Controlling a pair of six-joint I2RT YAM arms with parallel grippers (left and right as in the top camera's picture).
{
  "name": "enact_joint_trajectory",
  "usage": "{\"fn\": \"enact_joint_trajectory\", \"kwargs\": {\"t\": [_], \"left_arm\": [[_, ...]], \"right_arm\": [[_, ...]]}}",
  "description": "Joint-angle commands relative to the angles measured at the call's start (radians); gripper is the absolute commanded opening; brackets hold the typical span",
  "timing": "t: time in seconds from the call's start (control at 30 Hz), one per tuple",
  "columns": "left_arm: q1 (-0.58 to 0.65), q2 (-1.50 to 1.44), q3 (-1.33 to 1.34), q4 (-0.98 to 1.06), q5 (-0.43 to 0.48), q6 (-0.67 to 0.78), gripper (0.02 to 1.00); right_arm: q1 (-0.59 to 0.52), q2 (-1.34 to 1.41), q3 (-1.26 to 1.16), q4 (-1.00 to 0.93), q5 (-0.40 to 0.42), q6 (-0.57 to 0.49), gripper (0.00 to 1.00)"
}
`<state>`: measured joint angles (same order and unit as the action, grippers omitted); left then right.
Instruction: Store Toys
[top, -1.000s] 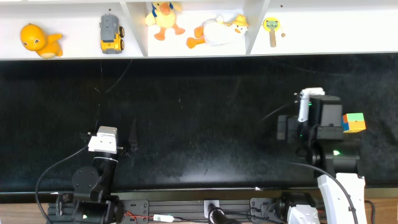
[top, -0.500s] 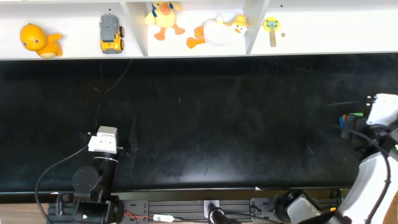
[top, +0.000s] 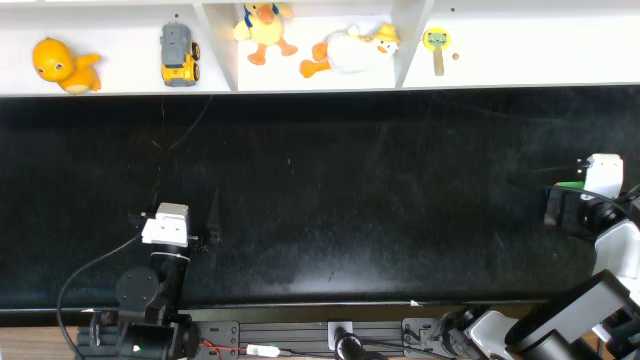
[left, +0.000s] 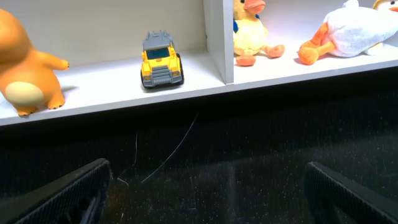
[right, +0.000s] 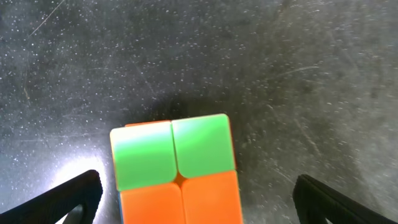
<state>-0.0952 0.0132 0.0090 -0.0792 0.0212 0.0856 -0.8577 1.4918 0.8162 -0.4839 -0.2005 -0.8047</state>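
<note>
On the black mat (right: 280, 62), the right end effector (right: 196, 186) stands wide around the cube (right: 176, 163); left end effector (left: 208, 171) wide, empty.

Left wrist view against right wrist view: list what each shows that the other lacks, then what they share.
Left wrist view, not the right: a white shelf holding an orange toy figure, a yellow toy truck, a yellow plush duck and a white plush duck.
Right wrist view, not the left: a colour cube, green and orange faces up, lying on the mat between that arm's jaws.
Shared: the black mat, and each arm's own jaws standing open.
</note>
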Motion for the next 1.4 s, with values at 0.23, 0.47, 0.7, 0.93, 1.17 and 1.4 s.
{"fn": "enact_joint_trajectory", "kwargs": {"t": [0.23, 0.47, 0.7, 0.93, 1.17, 1.4], "left_arm": [[-0.003, -0.01, -0.001, -0.004, -0.005, 0.015, 0.998], [-0.003, -0.01, -0.001, -0.004, -0.005, 0.016, 0.998], [-0.003, -0.01, -0.001, -0.004, -0.005, 0.016, 0.998], [-0.003, -0.01, -0.001, -0.004, -0.005, 0.016, 0.998], [-0.003, -0.01, -0.001, -0.004, -0.005, 0.015, 0.998], [-0.003, -0.01, -0.001, -0.004, -0.005, 0.016, 0.998]], "right_arm": [[0.016, 0.029, 0.002, 0.019, -0.043, 0.019, 0.676], [0.028, 0.029, 0.002, 0.016, -0.032, 0.059, 0.575], [0.087, 0.028, 0.002, 0.017, 0.006, 0.113, 0.404], [0.193, 0.022, 0.045, 0.016, 0.037, 0.252, 0.386], [0.264, 0.022, 0.217, -0.022, 0.037, 0.365, 0.4], [0.324, 0.025, 0.347, -0.018, 0.037, 0.426, 0.439]]}}
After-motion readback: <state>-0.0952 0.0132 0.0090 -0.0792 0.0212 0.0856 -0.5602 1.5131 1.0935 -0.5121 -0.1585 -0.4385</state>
